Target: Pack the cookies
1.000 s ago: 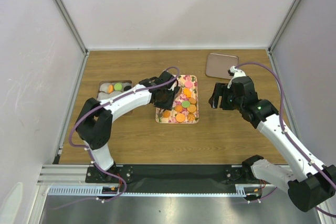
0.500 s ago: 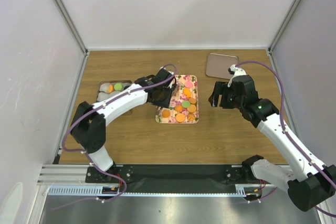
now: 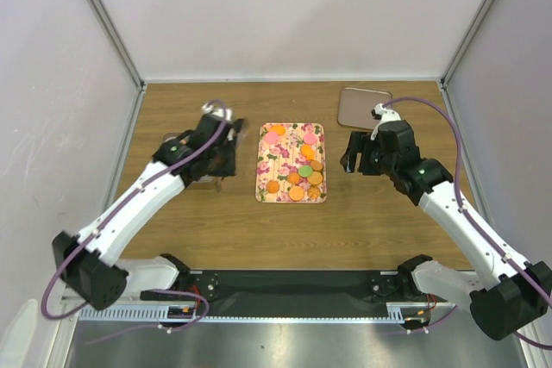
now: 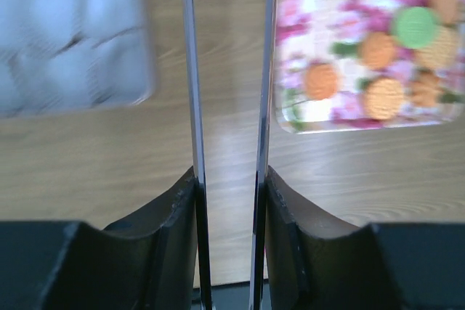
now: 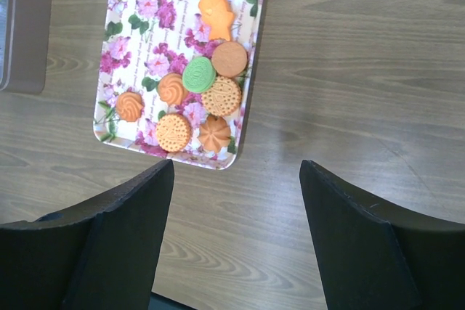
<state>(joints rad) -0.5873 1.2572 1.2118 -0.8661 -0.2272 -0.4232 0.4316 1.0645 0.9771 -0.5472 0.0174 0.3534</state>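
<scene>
One tray [image 5: 138, 27] at mid-table carries the cookies [image 5: 198, 74]. Ten show in the right wrist view: two pink, one green, seven orange-brown. At its 9 o'clock, between tray and one box [image 5: 25, 34], the left gripper [image 3: 228, 149] has its jaws narrowly apart; I cannot tell whether it holds anything. At 3 o'clock the right gripper [image 5: 236, 172] gapes empty.

Wood-grain brown table [image 3: 371, 221] bearing a rectangular flower-printed tray [image 3: 276, 161] at centre, a flat brown rounded-rectangle lid [image 3: 364, 108] at far right, and a blurred grey box with moulded compartments at left.
</scene>
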